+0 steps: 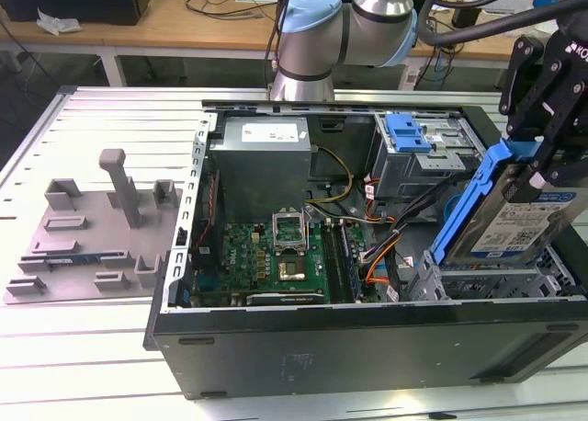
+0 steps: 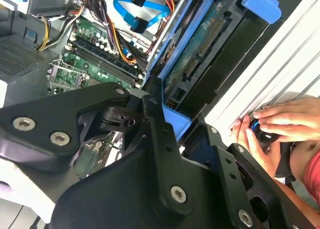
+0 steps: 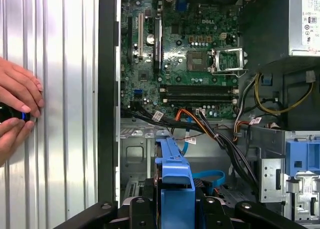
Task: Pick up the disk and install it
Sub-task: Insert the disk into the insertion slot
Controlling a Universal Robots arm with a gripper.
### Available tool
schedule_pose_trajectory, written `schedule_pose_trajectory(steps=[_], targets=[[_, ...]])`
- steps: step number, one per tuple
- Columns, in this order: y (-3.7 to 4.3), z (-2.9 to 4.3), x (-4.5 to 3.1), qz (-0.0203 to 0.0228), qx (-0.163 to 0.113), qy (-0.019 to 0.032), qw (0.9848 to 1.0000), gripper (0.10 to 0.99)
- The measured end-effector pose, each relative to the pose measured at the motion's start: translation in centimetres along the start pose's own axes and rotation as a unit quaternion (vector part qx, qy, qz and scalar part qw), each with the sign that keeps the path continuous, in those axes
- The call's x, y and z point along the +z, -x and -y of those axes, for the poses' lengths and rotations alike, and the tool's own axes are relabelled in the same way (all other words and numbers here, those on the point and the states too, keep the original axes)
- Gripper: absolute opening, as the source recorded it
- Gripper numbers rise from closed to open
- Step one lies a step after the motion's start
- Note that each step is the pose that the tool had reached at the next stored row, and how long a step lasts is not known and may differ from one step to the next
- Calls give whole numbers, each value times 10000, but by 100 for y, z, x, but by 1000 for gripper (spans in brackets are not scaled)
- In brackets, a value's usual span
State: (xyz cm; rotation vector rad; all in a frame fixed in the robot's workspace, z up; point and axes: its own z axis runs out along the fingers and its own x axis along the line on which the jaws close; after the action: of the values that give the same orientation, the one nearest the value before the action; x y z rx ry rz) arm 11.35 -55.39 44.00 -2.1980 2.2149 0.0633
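Finding: the disk (image 1: 537, 221) is off the surface. It is pinched at its upper end by the gripper (image 1: 536, 164), whose fingers are apart, on either side of the blue bracket (image 1: 467, 205) that frames it. The disk hangs tilted, lower end down, over the metal drive cage (image 1: 501, 288) in the corner of the open computer case (image 1: 367, 352) at the exterior view's right. It is not seated. Whether its lower edge touches the cage cannot be told. The second wrist view shows its circuit-board side.

Assessment: the step in hand appears to be bringing the disk to its bay. Done well, this calls for the bracket's sides to be squared with the cage walls and the tilt taken out. The orange and black cables (image 1: 386, 251) just beside the cage should be kept from under the disk. As the hold is at one end only, any side load is likely to swing the free end.

Surroundings: the motherboard (image 1: 276, 256) lies nearby inside the case. A person's hands (image 3: 17, 109) rest on the ribbed surface (image 3: 60, 139) beside the case, holding a small dark device.
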Motion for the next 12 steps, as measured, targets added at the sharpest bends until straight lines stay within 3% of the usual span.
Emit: schedule_pose_trajectory(steps=[12], targets=[[-26,2,195,-3,-2,1,10000,369]])
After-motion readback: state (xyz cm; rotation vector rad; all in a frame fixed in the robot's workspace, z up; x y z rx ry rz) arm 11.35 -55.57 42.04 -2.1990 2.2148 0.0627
